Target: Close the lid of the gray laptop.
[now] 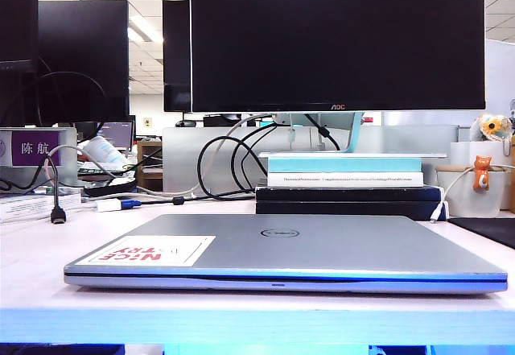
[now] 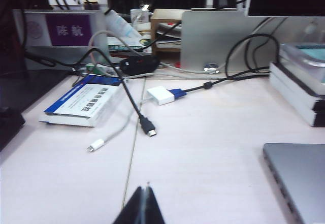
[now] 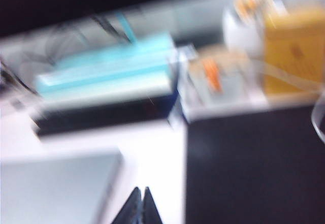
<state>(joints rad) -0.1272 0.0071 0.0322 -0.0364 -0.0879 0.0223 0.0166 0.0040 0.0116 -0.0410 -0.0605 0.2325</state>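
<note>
The gray laptop (image 1: 282, 278) lies flat at the front of the white table with its lid (image 1: 322, 246) down against the base. The lid's outside faces up, showing a round logo (image 1: 280, 233) and a red-white sticker (image 1: 149, 250). Neither gripper shows in the exterior view. My left gripper (image 2: 143, 189) is shut and empty above bare table, off the corner of the laptop (image 2: 299, 176). My right gripper (image 3: 141, 190) is shut and empty over the white strip between the laptop (image 3: 56, 188) and a black mat (image 3: 254, 168). The right wrist view is blurred.
A large black AOC monitor (image 1: 338, 41) stands behind the laptop on a stack of books (image 1: 346, 184). Cables (image 2: 144, 122), a white adapter (image 2: 161, 95) and a blue-white booklet (image 2: 84, 104) lie on the table's left side. A white cup (image 1: 475, 182) stands at the right.
</note>
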